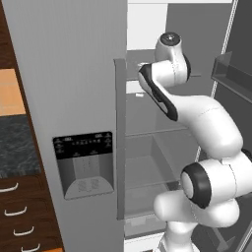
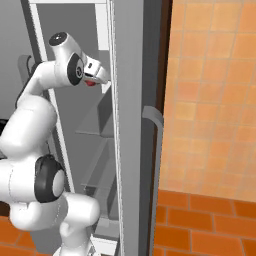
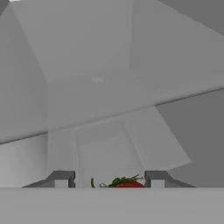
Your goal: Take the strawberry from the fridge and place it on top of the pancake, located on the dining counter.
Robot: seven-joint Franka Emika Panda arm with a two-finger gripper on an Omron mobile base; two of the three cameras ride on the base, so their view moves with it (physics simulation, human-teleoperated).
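The gripper (image 3: pixel 108 180) reaches into the open fridge (image 1: pixel 69 74) at an upper shelf level, and the strawberry (image 3: pixel 127 184) sits directly between its two fingertips (image 3: pixel 62 178), low at the base of the hand view, with its green leafy cap spreading toward the left finger and its red body nearer the right one. The jaws stand part-way closed with the fruit in the gap; whether the pads actually press on it cannot be told, since only the top of the fruit and the tips of the fingers show. In the right base view the hand (image 2: pixel 97 75) points toward the fridge's back wall, and a small patch of red shows just beneath the hand, at its underside; that is the strawberry (image 2: pixel 90 83) again. Ahead of the gripper, in the hand view, lie pale grey interior walls and a glass shelf (image 3: pixel 131 140) sloping away below and beyond the fingertips. Below the gripper, further glass shelves (image 1: pixel 157 133) step down through the compartment. To the gripper's left, seen from the left base view, stands the closed fridge door with its long vertical handle (image 1: pixel 119 138) and black dispenser panel (image 1: pixel 83 165); to its right, the opened door (image 1: pixel 236 64) carries a bin. Beyond the fridge on the gripper's right, an orange tiled wall (image 2: pixel 210 100) rises above a brick-red floor (image 2: pixel 200 225).
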